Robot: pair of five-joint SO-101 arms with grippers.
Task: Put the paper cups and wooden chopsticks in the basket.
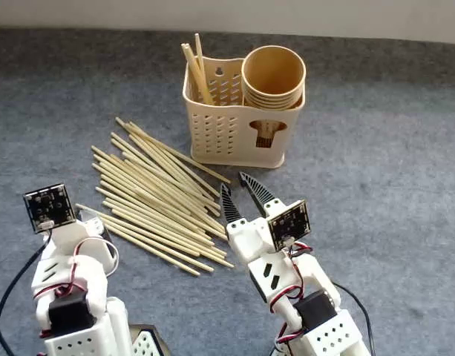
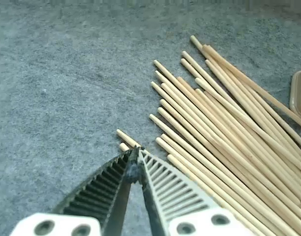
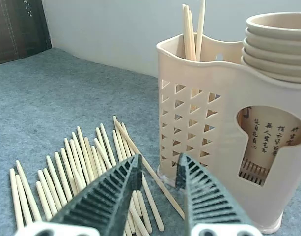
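Grey felt-like covering on the table, pale wall behind, dark panel beside it.

The high camera looked down on the desk; both wrist cameras sat low and close; all shared the chopsticks.

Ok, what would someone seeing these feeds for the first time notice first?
A big loose pile of wooden chopsticks lies fanned out between the two arms. Behind it stands the basket, with a stack of paper cups in one compartment and a few standing chopsticks in the other. The right gripper is open in front of the basket, and the left gripper is shut at the pile's edge.
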